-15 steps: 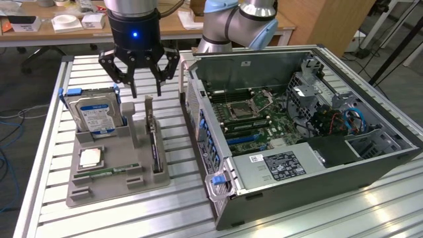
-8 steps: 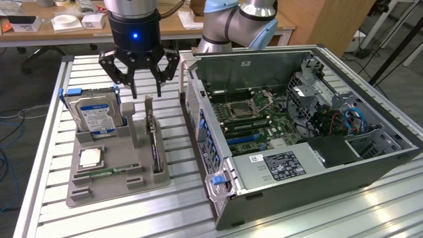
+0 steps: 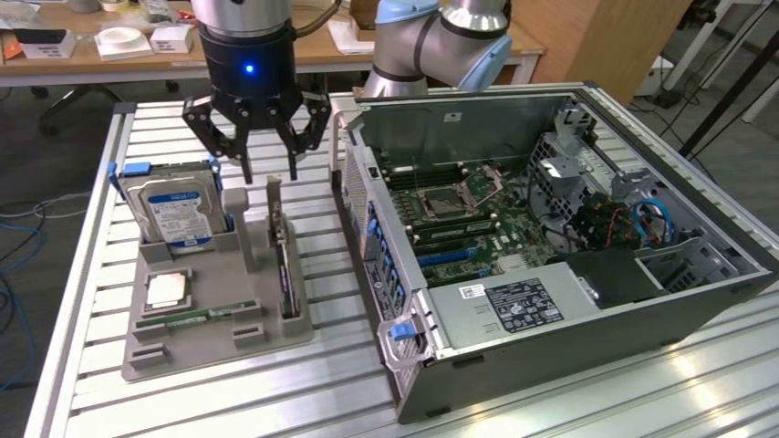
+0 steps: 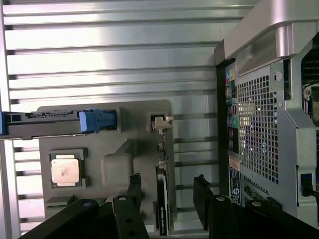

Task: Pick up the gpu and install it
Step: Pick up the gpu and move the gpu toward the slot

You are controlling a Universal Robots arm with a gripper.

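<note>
The gpu (image 3: 284, 260) stands on edge in a slot of the grey parts tray (image 3: 201, 351), its silver end bracket (image 3: 274, 196) pointing up at the far end. In the wrist view the gpu (image 4: 162, 204) shows as a thin dark strip with the bracket (image 4: 160, 122) at one end. My gripper (image 3: 270, 173) hangs open just above the card's bracket end, holding nothing. Its black fingers (image 4: 134, 186) straddle the card, one on each side, without touching it. The open computer case (image 3: 681, 301) lies to the exterior view's right, its motherboard (image 3: 469, 219) exposed.
A blue-labelled hard drive (image 3: 177, 212) stands in the tray beside the card, with a CPU (image 3: 166, 290) and a RAM stick (image 3: 201, 315) lying nearer the front. The case's rear panel (image 4: 259, 129) rises close to the gripper. Everything rests on a slatted aluminium table (image 3: 86, 274).
</note>
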